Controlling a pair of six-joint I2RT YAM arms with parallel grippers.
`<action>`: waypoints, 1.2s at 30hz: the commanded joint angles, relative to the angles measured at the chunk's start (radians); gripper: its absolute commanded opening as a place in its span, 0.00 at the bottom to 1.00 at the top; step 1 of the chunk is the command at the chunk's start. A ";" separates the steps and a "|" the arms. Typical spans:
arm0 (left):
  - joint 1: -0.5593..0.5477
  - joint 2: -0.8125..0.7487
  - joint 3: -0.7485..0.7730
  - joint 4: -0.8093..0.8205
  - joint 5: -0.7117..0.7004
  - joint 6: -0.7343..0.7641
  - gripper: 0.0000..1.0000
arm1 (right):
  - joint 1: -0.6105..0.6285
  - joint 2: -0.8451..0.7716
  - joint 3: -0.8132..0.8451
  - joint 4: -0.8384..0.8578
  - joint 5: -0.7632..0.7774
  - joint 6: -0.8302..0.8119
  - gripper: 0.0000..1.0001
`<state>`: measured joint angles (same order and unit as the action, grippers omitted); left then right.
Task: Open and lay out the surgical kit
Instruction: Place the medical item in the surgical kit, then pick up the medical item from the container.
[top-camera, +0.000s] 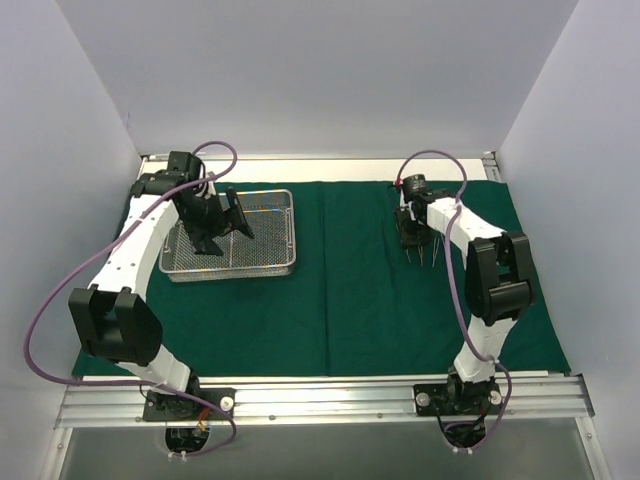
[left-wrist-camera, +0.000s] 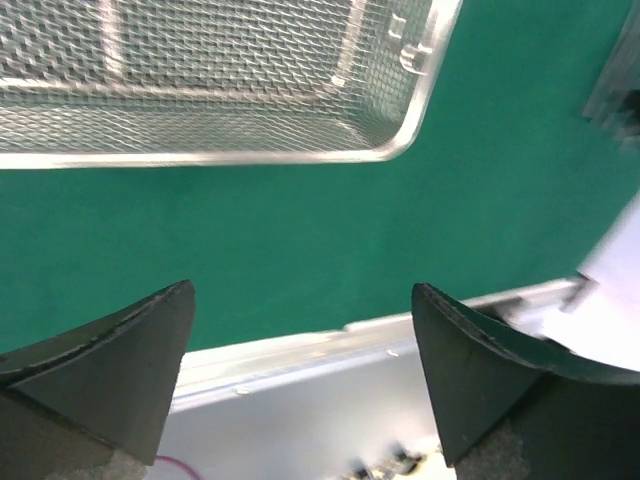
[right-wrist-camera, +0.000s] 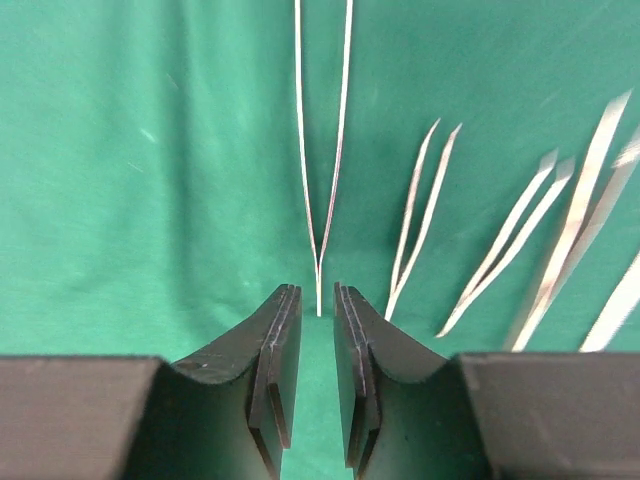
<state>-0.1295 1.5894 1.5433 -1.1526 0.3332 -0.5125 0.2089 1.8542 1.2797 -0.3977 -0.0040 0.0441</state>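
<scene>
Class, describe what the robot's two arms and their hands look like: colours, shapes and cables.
The left arm and the right arm share a build: white links, bulky black joint housings, a purple cable looping alongside each. The left hand and right hand each carry two black wedge-shaped fingers; the right's show flat layered pads.
</scene>
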 joint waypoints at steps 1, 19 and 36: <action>-0.015 0.059 0.075 -0.047 -0.161 0.084 1.00 | -0.003 -0.105 0.102 -0.072 0.029 -0.015 0.21; -0.075 0.445 0.316 -0.082 -0.313 0.335 0.62 | 0.021 -0.185 0.125 -0.090 -0.079 0.013 0.22; 0.024 0.369 0.213 0.077 -0.354 0.121 0.74 | 0.112 -0.127 0.132 -0.049 -0.166 -0.010 0.22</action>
<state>-0.1341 2.0258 1.7622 -1.1393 0.0471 -0.3298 0.3229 1.7077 1.3949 -0.4610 -0.1410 0.0532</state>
